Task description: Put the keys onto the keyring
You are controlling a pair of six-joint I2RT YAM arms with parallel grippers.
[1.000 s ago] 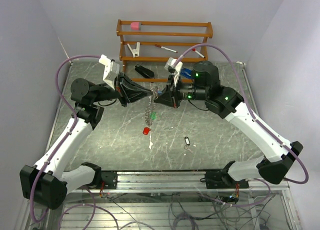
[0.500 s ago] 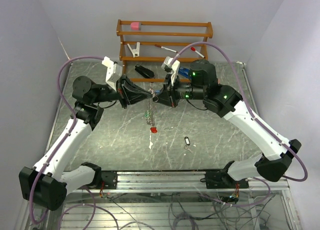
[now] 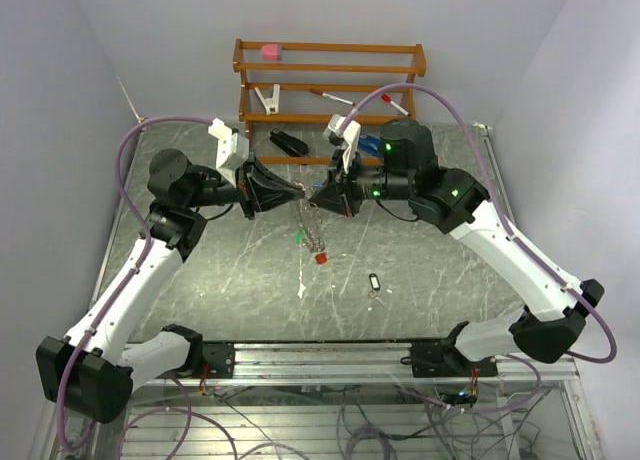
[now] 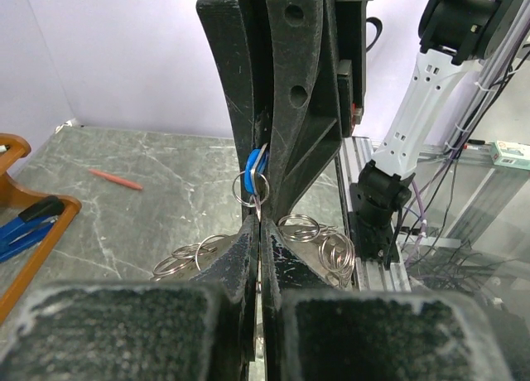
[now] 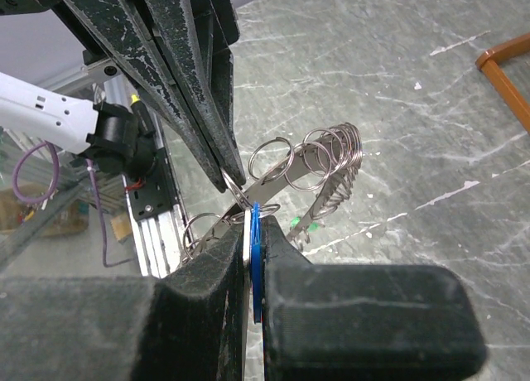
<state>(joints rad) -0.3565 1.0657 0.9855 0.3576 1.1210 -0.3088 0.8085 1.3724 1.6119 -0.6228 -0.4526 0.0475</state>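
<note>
Top external: left gripper [image 3: 302,192] clamped on keyring [image 3: 313,227], right gripper [image 3: 315,196] on blue-tagged key [image 5: 254,232]; red tag [image 3: 321,257] swung slightly right. Probably mid-threading.

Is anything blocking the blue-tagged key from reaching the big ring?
Nothing visible does. The right tool pinches the blue tag close beside the keyring, which the left tool grips. Only the two tools' own tips crowd that spot.

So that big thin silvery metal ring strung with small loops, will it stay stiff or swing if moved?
Probably swings: the keyring dangles freely below the left gripper and right gripper. Its small loops look loose, so likely to slide. Seems light; a mere pinch carries it.
</note>
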